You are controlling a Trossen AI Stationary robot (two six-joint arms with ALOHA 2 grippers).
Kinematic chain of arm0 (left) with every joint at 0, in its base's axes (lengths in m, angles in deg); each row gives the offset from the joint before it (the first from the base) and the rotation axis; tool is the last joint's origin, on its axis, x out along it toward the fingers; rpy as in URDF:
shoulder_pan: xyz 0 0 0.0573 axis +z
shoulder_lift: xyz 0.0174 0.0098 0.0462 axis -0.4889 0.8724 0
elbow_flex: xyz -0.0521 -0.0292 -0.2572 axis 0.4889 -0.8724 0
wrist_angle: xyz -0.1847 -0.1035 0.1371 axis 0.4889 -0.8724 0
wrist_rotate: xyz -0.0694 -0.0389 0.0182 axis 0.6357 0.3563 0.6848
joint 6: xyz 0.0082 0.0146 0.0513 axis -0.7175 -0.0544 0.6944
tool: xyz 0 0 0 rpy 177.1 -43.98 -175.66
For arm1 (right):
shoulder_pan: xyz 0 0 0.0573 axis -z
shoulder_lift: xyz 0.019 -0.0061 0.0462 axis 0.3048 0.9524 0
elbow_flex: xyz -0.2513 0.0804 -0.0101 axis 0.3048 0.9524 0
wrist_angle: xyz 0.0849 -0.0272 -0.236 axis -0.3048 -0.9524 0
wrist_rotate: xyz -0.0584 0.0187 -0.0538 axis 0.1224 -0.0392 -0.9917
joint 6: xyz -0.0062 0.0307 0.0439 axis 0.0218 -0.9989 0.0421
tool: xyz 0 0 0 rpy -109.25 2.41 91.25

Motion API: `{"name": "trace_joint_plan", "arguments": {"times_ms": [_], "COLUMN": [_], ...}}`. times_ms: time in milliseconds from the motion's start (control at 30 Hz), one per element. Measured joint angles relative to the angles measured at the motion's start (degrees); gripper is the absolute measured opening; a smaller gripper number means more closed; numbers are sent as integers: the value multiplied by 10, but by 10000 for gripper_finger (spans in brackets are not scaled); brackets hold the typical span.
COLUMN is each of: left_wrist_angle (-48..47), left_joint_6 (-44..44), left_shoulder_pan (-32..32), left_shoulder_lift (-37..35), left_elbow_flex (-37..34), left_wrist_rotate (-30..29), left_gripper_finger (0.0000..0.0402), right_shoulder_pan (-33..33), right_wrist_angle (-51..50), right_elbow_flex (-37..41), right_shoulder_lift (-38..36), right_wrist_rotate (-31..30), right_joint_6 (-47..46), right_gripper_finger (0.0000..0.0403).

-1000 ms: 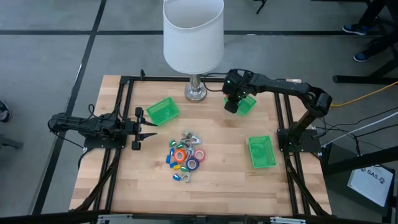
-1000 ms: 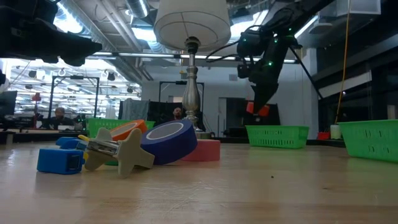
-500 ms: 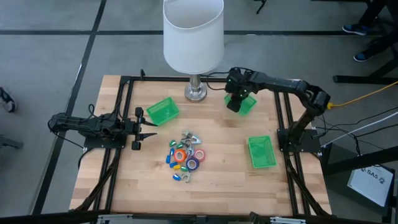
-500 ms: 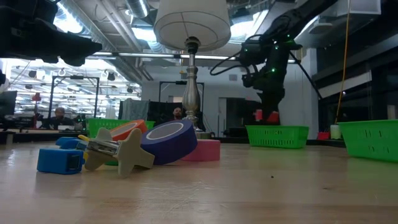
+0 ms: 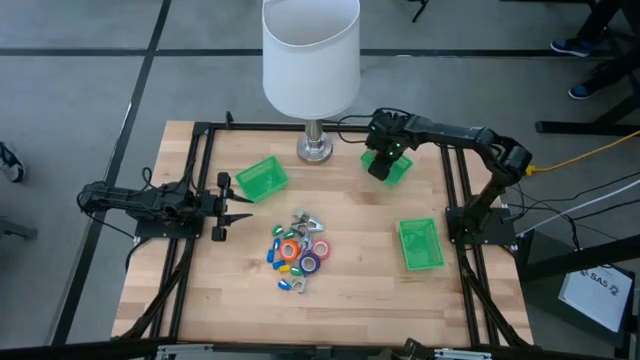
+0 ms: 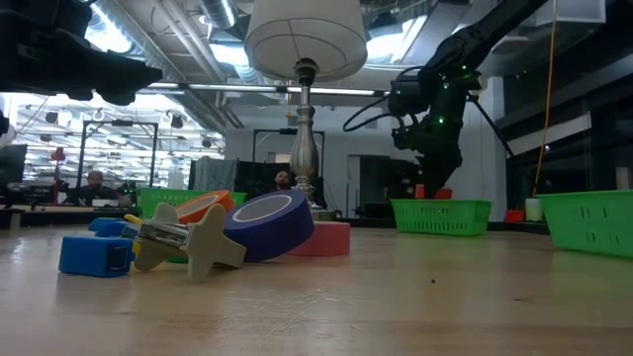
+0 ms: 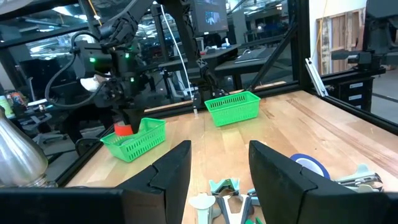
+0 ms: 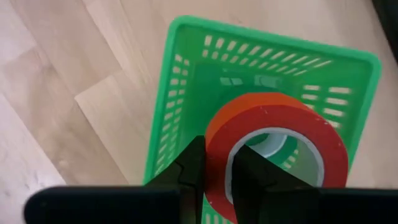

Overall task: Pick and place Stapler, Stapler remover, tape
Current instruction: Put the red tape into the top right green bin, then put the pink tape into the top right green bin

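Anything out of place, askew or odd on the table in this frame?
Nothing damaged or spilled. The three green bins sit at different angles: one near the lamp, one under the right gripper, one by the right arm's base. The right gripper holds a red tape roll over its bin.

From my console: both arms are dark, jointed and matte black, the right arm (image 5: 450,132) lit by small green indicator lights and trailing black cables; the left arm (image 5: 150,201) ends in two slim dark fingers (image 7: 171,174).
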Motion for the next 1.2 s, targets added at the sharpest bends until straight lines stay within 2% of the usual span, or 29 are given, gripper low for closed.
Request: {"name": "trace_joint_plan", "arguments": {"times_ms": [533,900,1200], "left_wrist_angle": [0,0,0], "left_joint_6": [0,0,0], "left_shoulder_pan": [0,0,0], "left_shoulder_lift": [0,0,0], "left_elbow_flex": [0,0,0], "left_wrist_rotate": [0,0,0], "left_gripper_finger": [157,157,157], "right_shoulder_pan": [2,2,2], "right_wrist_angle": [22,48,45], "right_elbow_flex": [0,0,-3], "right_shoulder_lift": [28,28,28], "right_wrist_rotate": [0,-17,-20], "right_joint_6": [21,19,19], "right_gripper_finger": [65,112,183]}}
